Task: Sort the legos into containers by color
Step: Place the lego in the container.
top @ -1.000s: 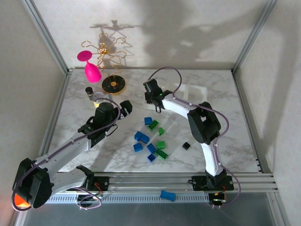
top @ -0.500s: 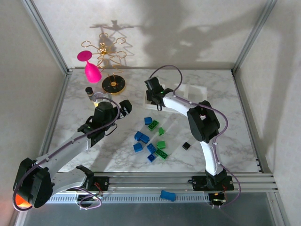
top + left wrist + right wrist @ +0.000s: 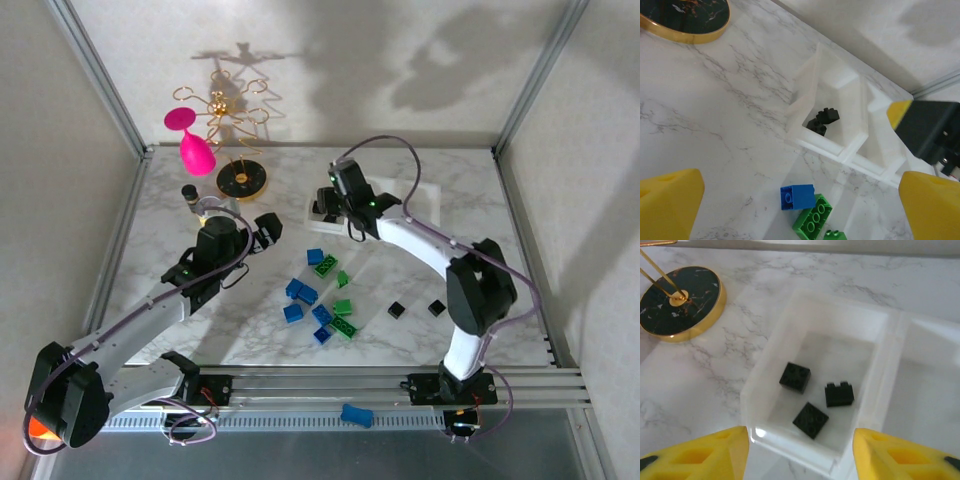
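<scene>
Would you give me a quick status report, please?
Right gripper open above end compartment. Three black legos inside. Left gripper open, empty. Blue legos, green legos loose on table.

Three black legos (image 3: 811,419) were counted in the compartment (image 3: 765,405) directly under the right gripper (image 3: 800,440). Nearer to that arm's base, two loose black legos (image 3: 397,310), four green legos (image 3: 342,307) and about six blue legos (image 3: 307,295) were counted.

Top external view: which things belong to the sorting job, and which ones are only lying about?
For the job: blue legos, green legos and two black legos on the table; three black legos in the white tray.
Lying about: pink goblet, gold wire stand with black round base, small jar.
</scene>
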Robot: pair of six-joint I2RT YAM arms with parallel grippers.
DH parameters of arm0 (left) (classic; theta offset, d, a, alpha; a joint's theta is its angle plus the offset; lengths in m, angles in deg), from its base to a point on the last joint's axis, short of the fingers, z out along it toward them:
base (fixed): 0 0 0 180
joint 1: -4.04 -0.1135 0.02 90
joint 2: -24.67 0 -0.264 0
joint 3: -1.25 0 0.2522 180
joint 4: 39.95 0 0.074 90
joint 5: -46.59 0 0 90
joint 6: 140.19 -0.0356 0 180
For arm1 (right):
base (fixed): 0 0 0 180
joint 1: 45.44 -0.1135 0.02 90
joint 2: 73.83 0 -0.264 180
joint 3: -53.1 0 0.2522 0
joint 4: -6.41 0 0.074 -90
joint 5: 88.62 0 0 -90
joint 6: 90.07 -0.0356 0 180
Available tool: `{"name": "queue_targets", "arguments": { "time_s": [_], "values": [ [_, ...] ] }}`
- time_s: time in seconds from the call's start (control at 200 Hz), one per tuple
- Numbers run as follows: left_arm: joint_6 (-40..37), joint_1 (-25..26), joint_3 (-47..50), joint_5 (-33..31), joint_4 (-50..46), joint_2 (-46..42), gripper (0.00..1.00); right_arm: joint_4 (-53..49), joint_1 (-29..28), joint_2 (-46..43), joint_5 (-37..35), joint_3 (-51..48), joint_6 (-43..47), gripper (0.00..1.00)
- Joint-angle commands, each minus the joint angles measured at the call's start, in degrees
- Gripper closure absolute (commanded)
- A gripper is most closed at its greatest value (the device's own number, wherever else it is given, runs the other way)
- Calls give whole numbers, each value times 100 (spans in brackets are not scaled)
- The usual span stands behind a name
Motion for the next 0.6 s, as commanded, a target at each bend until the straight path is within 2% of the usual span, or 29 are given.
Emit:
{"name": "queue_targets", "arguments": {
  "time_s": [0.0, 0.285, 0.591],
  "values": [
    [-62, 176, 109, 221, -78, -158, 0, -170, -41, -448, 41, -621, -360, 41],
    [-176, 966, 165, 252, -32, -148, 0, -749, -67, -1452, -136, -2034, -1025, 35],
    [-180, 1297, 400, 201, 93, -126, 0, -1680, -243, -2096, -285, -2869, -2011, 25]
  ]
}}
